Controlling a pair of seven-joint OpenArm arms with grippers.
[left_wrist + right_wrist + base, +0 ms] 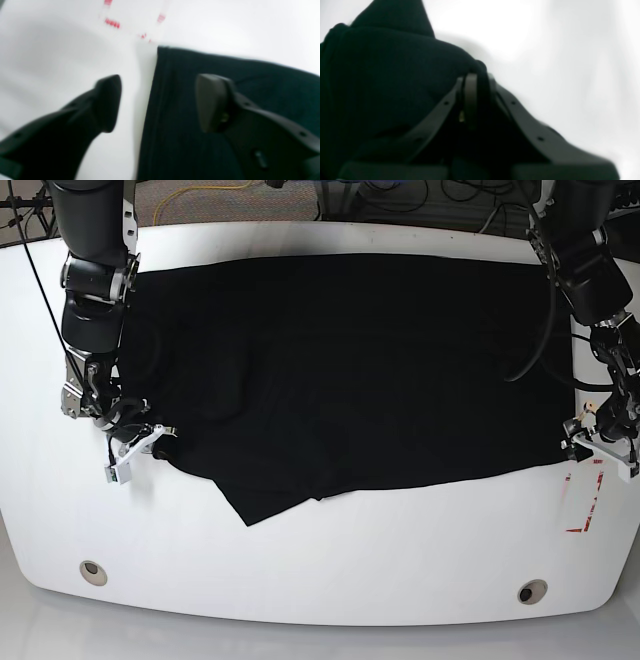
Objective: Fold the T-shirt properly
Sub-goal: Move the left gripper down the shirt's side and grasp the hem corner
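Black cloth, the T-shirt [340, 360] lay spread flat across the middle of the white worktop [400, 550], graphic not visible, one pointed flap jutting toward the near edge. On the base view's left, the right claw [476, 82] was clamped on a bunched fold at the shirt's edge, cloth pinched between its closed fingers [470, 100]. At the opposite side the left claw [158, 102] stood apart, straddling the shirt's straight edge near a corner: one finger over bare worktop, the other over the fabric; contact could not be told through the blur. Red markings [588, 500] showed on the worktop just beyond that corner.
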